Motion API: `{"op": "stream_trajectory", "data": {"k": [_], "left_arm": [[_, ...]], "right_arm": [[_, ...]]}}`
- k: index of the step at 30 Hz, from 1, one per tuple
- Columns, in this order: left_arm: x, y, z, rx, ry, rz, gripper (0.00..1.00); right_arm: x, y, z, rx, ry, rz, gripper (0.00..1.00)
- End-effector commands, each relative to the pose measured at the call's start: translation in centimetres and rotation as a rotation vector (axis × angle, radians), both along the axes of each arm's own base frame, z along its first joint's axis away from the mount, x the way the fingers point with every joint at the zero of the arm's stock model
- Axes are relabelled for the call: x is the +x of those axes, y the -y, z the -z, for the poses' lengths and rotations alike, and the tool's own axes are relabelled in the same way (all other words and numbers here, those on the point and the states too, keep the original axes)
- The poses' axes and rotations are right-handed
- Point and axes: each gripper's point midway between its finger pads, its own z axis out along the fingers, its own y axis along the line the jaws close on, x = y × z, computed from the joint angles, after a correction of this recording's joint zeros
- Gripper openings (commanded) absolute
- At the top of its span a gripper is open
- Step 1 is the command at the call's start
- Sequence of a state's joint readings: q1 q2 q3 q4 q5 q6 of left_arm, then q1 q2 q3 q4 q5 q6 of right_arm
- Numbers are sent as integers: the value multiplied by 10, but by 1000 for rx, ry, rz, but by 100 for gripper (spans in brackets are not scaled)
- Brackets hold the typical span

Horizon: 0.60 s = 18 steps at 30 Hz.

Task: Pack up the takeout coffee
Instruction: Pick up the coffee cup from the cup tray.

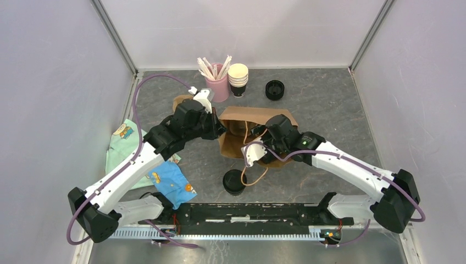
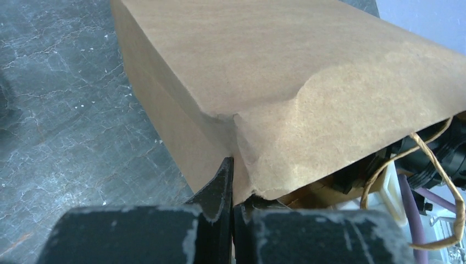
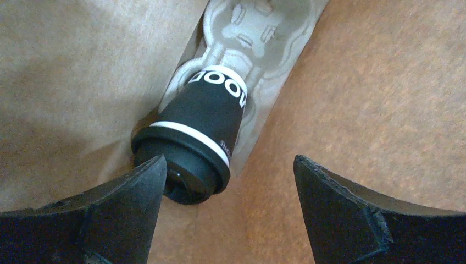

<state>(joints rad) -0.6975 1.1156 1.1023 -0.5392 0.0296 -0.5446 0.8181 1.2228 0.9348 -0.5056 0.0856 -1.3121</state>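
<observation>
takeout coffee (image 3: 192, 143) on its side inside brown bag (image 2: 247, 66), lid end nearest bag mouth. right fingers (image 3: 121, 214) spread wide either side of lid, not clamped. left fingers (image 2: 221, 187) pressed together, pinching bag rim. paper cup probably light and squashy; stiff lid rim safest grab imo.

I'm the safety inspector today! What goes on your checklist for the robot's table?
Surface: grey marbled table.
Job's things: takeout coffee lies inside the brown bag against a grey pulp tray; another lidded cup stands on the table.
Clutter: cup stack, pink cup of sticks, black lids, teal cloth, blue cloth.
Claws: left claw shut, pinching the bag's edge; right claw open beside the coffee's lid, not gripping.
Cables: purple cable loops over the table's far left.
Surroundings: pale walls on three sides.
</observation>
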Motion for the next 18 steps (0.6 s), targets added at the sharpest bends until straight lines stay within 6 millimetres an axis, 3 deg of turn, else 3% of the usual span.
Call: {"op": "stream_trajectory", "data": {"k": [1, 13, 18], "left_arm": [[-6, 4, -23, -43, 87, 67, 2], [-12, 9, -27, -69, 93, 106, 2], [-8, 12, -18, -61, 65, 94, 2]], "right_arm": [[2, 7, -6, 40, -28, 79, 93], [23, 18, 14, 25, -43, 270, 98], [34, 24, 22, 61, -2, 389, 98]]}}
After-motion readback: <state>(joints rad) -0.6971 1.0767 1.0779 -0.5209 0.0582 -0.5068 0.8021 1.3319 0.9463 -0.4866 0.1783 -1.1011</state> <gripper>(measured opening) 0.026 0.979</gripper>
